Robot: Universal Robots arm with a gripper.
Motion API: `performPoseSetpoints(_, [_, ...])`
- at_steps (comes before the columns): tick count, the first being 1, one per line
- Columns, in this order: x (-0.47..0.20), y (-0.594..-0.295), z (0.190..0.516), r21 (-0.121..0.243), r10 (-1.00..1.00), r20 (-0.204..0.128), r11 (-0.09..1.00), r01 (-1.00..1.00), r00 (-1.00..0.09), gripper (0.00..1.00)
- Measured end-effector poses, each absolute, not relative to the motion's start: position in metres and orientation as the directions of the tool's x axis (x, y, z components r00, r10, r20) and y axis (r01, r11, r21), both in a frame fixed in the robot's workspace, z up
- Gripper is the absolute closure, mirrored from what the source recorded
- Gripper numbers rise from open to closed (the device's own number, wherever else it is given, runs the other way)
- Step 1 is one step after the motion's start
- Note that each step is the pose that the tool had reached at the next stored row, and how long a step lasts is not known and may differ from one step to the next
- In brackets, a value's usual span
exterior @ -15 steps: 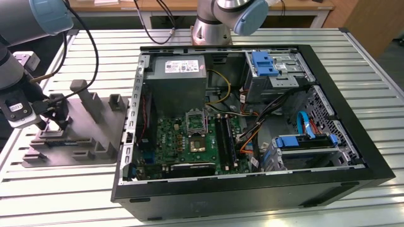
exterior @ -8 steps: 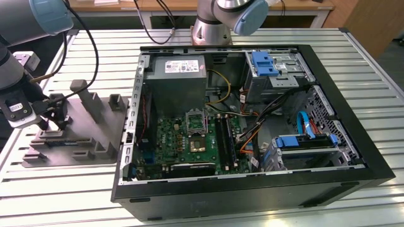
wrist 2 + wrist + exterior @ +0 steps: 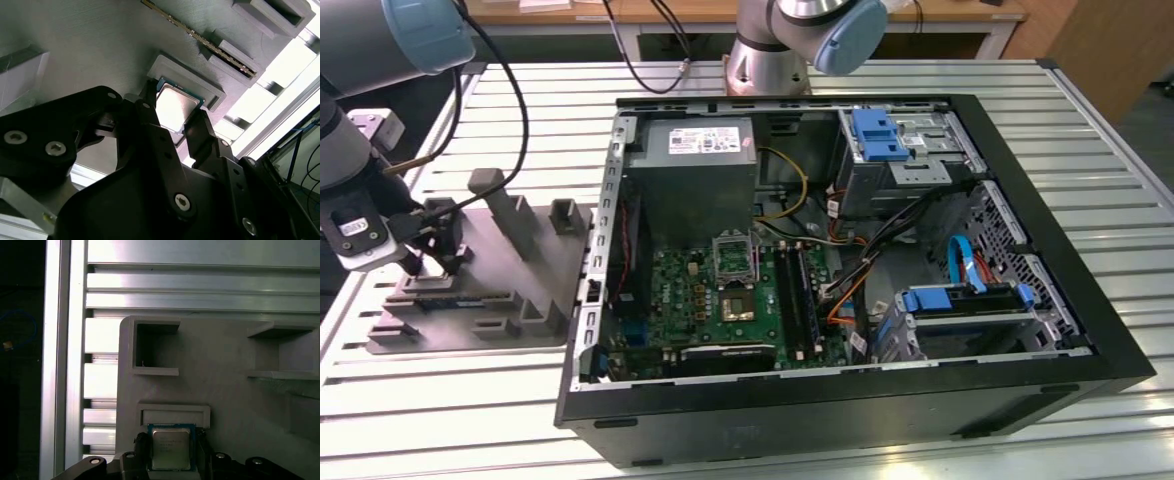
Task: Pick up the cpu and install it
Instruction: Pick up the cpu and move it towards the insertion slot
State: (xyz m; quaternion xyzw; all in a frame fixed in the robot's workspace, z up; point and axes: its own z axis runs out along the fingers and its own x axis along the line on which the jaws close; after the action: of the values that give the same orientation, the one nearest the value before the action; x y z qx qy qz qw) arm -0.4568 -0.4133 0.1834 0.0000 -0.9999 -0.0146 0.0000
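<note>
First wrist view, cpu (image 3: 171, 449) flat, metal-side up

Your exterior view looks down from high and well back over the slatted worktop (image 3: 454, 400). It takes in the open computer case (image 3: 854, 420) and, at the exterior view's left, the grey fixture (image 3: 520, 270) under the hand (image 3: 430, 268). Both wrist views ride close behind the hand, facing past it onto the cpu (image 3: 175, 107) (image 3: 171, 449) and that same fixture.

Raised tray lip (image 3: 173, 415) just beside cpu (image 3: 171, 449); upright posts (image 3: 487, 185) near; above seemingly free.
</note>
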Motion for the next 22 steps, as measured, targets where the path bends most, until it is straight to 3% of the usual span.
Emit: performPoseSetpoints(22, [-0.457, -0.413, 0.194, 0.029, 0.000, 0.000, 1.000, 0.000, -1.000, 0.53])
